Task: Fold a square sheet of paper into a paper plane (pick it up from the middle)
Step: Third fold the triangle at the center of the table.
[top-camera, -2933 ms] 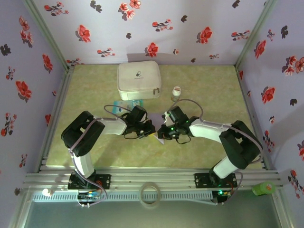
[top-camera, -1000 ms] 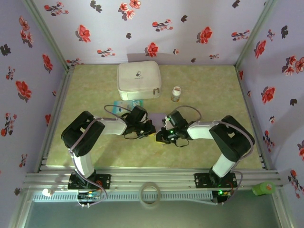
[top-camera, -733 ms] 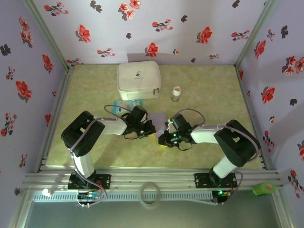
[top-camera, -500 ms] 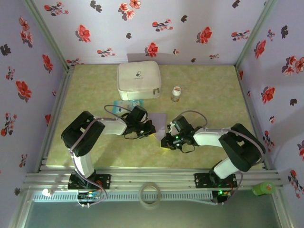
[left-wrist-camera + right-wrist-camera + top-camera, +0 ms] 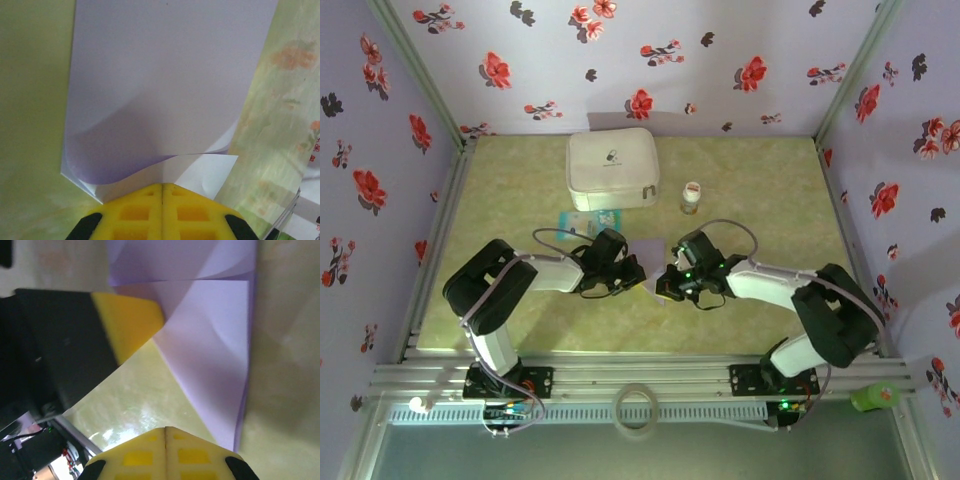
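Light, limp and easily creased, the square sheet of paper (image 5: 170, 75) lies just in front of the white zip case (image 5: 612, 168), its edge pinched by the left gripper (image 5: 162, 187), a sound hold, while the right gripper (image 5: 165, 432), fingers together, seemingly misses its corner.

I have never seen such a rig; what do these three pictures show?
Two robot arms are bolted at the near edge of a table. One picture looks down from above; the other two come from cameras on each wrist, with yellow fingers at the bottom. On the table lie a white zip case, a small bottle, a teal-and-white packet and a lavender sheet of paper, partly folded. The left gripper is shut and seems to pinch the paper's curled edge. The right gripper is shut beside the paper's corner.
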Available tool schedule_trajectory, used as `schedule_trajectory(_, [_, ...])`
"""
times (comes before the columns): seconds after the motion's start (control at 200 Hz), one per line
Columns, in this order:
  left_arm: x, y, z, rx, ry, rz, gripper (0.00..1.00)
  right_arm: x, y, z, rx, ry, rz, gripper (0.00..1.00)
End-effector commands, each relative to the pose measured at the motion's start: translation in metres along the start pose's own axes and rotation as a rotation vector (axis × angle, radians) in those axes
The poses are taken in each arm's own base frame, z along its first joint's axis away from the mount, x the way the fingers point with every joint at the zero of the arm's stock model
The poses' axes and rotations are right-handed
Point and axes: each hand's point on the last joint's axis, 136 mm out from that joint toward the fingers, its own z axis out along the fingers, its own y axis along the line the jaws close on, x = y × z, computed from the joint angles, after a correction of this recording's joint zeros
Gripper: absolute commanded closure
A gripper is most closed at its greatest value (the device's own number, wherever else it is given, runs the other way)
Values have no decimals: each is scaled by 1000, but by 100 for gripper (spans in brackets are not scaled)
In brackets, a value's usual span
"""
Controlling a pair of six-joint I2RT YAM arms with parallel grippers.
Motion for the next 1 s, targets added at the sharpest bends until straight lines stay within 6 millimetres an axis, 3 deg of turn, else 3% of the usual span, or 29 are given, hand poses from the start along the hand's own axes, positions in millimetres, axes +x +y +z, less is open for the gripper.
schedule_trajectory(0.0, [9, 41, 0, -140, -6, -54, 100, -14, 4, 6, 6, -29, 18, 100])
schedule_trajectory(0.28, [9, 37, 0, -139, 2, -30, 100, -22, 7, 22, -33, -17, 46, 100])
schedule_trajectory(0.445, [8, 35, -1, -141, 0, -17, 100, -14, -17, 28, 23, -4, 80, 100])
schedule_trajectory(0.63, [-1, 10, -12, -115, -12, 71, 100, 7, -52, 33, 75, 20, 124, 100])
schedule_trajectory(0.805, [-5, -14, -24, -50, -30, 120, 98, 10, -57, 32, 89, 30, 113, 100])
schedule_trajectory(0.995, [10, -25, -25, 15, 6, 121, 100, 8, -54, 32, 90, 30, 105, 100])
